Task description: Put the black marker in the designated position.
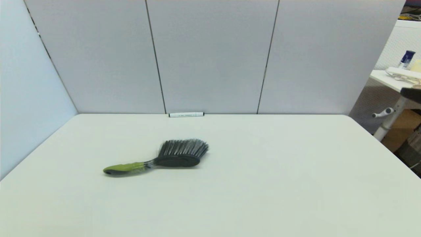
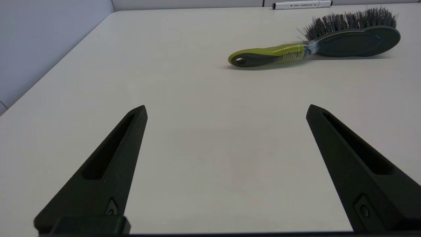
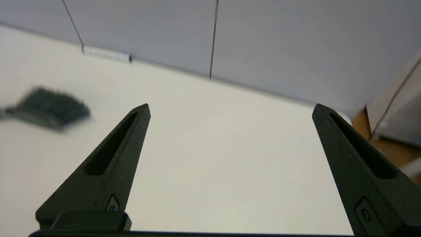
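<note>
The black marker (image 1: 186, 114) lies along the desk's (image 1: 263, 184) far edge, against the wall panels. Both my left gripper (image 2: 226, 110) and right gripper (image 3: 231, 108) hover with jaws spread wide, gripping nothing.

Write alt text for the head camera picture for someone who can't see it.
A white-barrelled black marker lies against the grey back wall panels at the far edge of a white table. Nearer, a green-handled brush lies flat, handle pointing left. Neither arm shows.
</note>
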`<state>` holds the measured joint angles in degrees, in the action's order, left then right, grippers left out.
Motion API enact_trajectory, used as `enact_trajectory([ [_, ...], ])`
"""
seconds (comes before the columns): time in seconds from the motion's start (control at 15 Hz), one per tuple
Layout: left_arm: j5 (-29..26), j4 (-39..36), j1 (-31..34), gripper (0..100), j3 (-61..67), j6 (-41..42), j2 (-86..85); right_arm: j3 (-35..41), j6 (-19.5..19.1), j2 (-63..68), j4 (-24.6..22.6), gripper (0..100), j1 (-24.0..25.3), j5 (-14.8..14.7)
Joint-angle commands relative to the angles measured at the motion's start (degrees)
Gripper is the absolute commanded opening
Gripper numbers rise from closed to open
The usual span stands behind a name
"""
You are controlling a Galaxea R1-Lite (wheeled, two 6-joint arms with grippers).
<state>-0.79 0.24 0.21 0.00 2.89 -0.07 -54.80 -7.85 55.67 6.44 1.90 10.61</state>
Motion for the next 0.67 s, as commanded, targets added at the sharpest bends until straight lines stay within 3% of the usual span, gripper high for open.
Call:
enact_trajectory([
  [0.07,0.0,0.02,0.06,100,0.0,0.01,0.07,17.09,-0.85,-17.97,-0.37,100,-0.06,0.2],
  [0.27,0.0,0.02,0.06,100,0.0,0.01,0.07,30.98,-2.96,-31.5,-0.37,100,-0.06,0.03],
  [0.47,0.0,0.02,0.06,100,0.0,0.01,0.07,39.24,-3.58,-39.15,-0.81,100,-0.67,-0.32],
  [0.67,0.0,0.02,0.06,100,0.0,0.01,0.07,44.16,-3.22,-42.84,-0.99,100,-0.67,-5.07],
])
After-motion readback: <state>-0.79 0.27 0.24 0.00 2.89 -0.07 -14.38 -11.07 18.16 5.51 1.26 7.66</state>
